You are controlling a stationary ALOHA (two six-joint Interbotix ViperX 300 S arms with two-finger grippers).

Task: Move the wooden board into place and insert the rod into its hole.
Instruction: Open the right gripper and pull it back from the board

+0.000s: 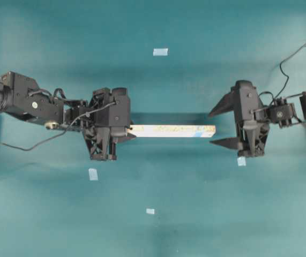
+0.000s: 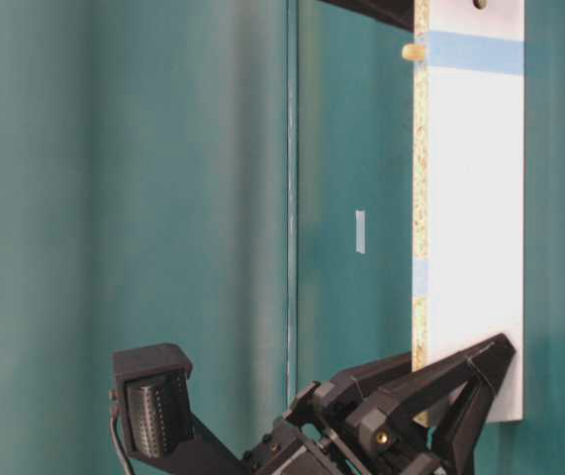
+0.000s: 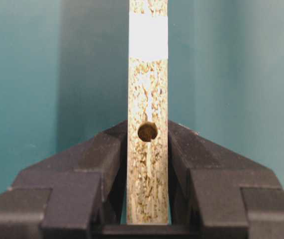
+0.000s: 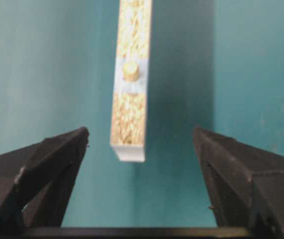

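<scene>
The wooden board (image 1: 171,130) rests on the teal table, standing on its narrow edge. My left gripper (image 1: 130,131) is shut on its left end; in the left wrist view the jaws (image 3: 147,164) clamp both faces just behind an empty hole (image 3: 147,132) in the speckled edge. The rod (image 4: 131,71), a short cream peg, sticks out of the board's edge (image 4: 129,114) at a light-blue tape band, also seen from table level (image 2: 413,51). My right gripper (image 4: 139,144) is open wide, just off the board's right end (image 1: 211,130), touching nothing.
Small light-blue tape squares lie on the table at the back (image 1: 160,52), front left (image 1: 92,174), front middle (image 1: 150,211) and under the right gripper (image 1: 241,161). A black cable (image 1: 289,59) loops at the right arm.
</scene>
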